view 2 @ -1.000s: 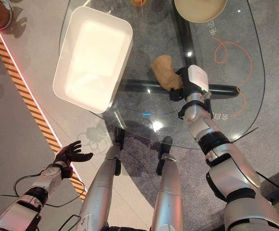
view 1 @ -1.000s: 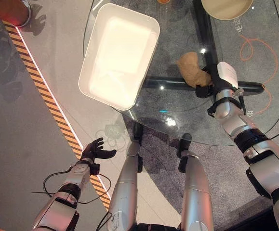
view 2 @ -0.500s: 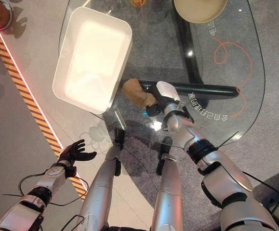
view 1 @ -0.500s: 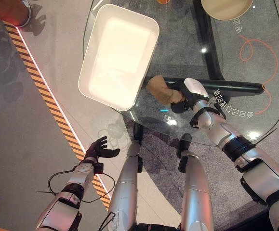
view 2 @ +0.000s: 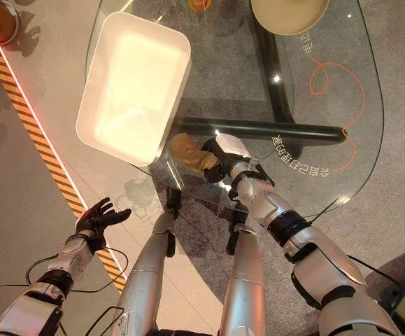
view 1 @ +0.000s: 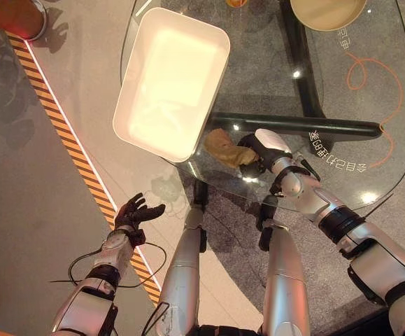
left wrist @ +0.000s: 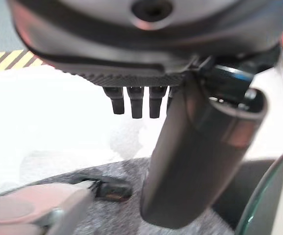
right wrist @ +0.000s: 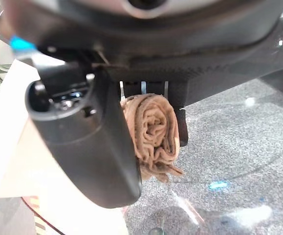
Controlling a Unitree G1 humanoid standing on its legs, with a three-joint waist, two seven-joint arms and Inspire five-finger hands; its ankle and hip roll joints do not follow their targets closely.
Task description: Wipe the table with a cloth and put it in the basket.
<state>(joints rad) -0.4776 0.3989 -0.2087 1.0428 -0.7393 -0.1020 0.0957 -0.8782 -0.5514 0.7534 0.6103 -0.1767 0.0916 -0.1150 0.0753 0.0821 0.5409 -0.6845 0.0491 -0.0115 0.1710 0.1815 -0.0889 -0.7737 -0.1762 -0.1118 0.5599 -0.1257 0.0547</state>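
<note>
A crumpled tan cloth (view 1: 224, 148) lies bunched on the glass table (view 1: 342, 91) near its front left edge, just right of the white basket's lower right corner. My right hand (view 1: 261, 149) is shut on the cloth's right end; in the right wrist view the rolled cloth (right wrist: 152, 132) sits between its thumb and fingers. The white rectangular basket rests on the table's left side and holds nothing. Down at the lower left, off the table and over the floor, my left hand (view 1: 133, 212) hangs open with its fingers spread.
A tan round bowl (view 1: 327, 10) stands at the table's far edge, with a small orange thing (view 1: 235, 3) to its left. An orange loop pattern (view 1: 373, 87) shows on the right of the glass. A black-and-yellow striped line (view 1: 62, 133) crosses the floor at left.
My right hand has dragged the cloth across the glass from the table's middle toward the front left, ending right of the basket's lower right corner. The left hand has shifted slightly.
</note>
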